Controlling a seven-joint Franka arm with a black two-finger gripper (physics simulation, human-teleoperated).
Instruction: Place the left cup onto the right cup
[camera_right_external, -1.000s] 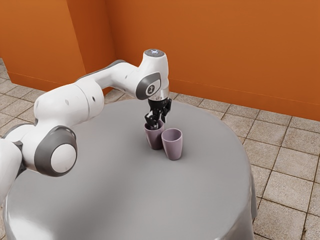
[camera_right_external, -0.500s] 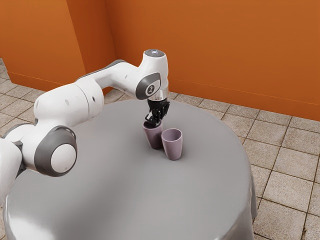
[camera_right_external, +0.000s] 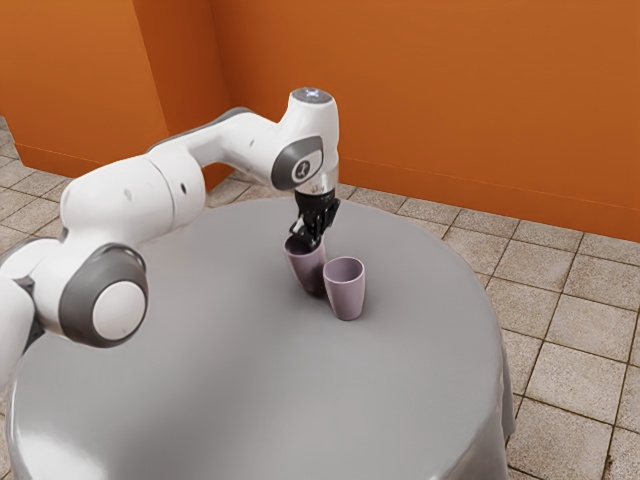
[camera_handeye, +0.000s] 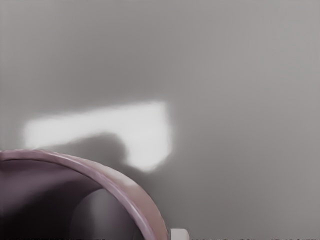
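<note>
Exterior view: the gripper (camera_right_external: 301, 242) pinches the left cup (camera_right_external: 305, 270) by its rim, between the fingers; it seems light, hard and slippery

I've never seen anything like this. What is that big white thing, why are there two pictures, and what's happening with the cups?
The white thing is a robot arm, jointed much like a shoulder, elbow and wrist. At its end is a black gripper, a two-finger pincer. One picture comes from a camera standing beside the arm; the other from a camera on the arm's hand, looking down. On the round grey table are two purple cups, close together. The gripper is shut on the rim of the darker cup, at the exterior view's left; the curved purple shape in the wrist view is that same cup. The lighter cup stands free beside it. The darker cup is not yet on the lighter one.
</note>
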